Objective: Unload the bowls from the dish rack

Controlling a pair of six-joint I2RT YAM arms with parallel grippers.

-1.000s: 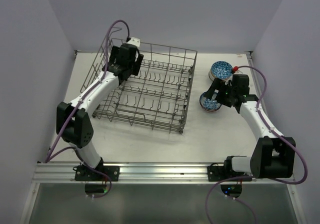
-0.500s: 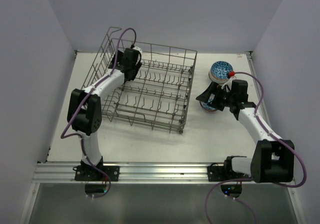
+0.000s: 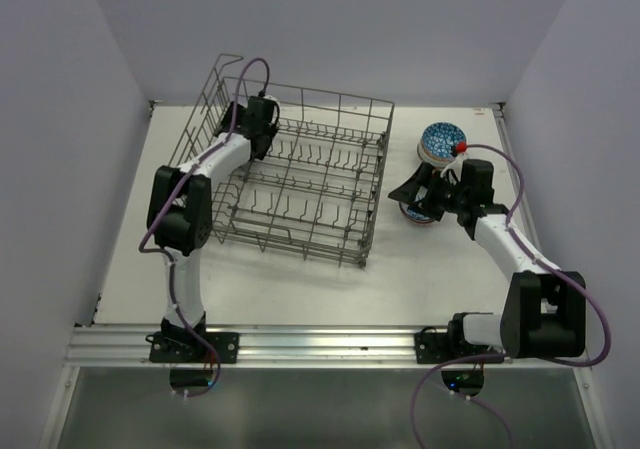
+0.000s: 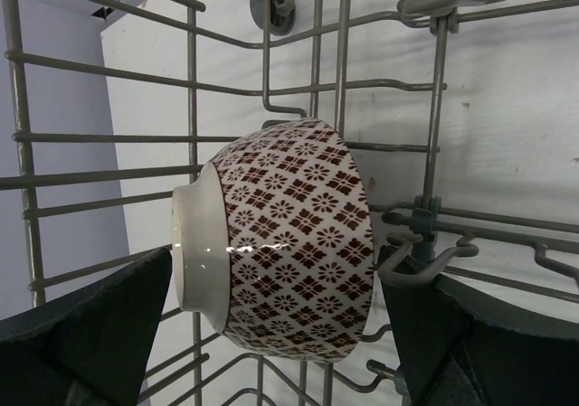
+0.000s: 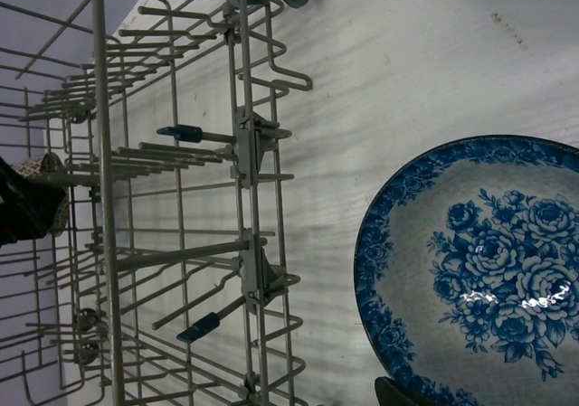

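Note:
The grey wire dish rack [image 3: 372, 169] stands at the table's middle left. A red-and-white patterned bowl [image 4: 294, 243] lies on its side in the rack's far left corner. My left gripper [image 3: 259, 119] is open, one finger on each side of this bowl, and I cannot tell whether they touch it. A blue-and-white floral bowl [image 5: 484, 284] sits upright on the table right of the rack, also in the top view [image 3: 424, 213]. My right gripper [image 3: 414, 193] is open just above it. Only one of its fingertips [image 5: 407, 397] shows in the right wrist view.
A stack of bowls with a blue patterned one on top [image 3: 441, 141] stands on the table behind the right gripper. The rack's raised wire handle [image 3: 222, 69] rises at its far left corner. Rack wires and tines [image 4: 436, 108] crowd round the left gripper.
The left arm has reached further into the rack's far left corner. The right gripper has shifted a little left over the blue floral bowl.

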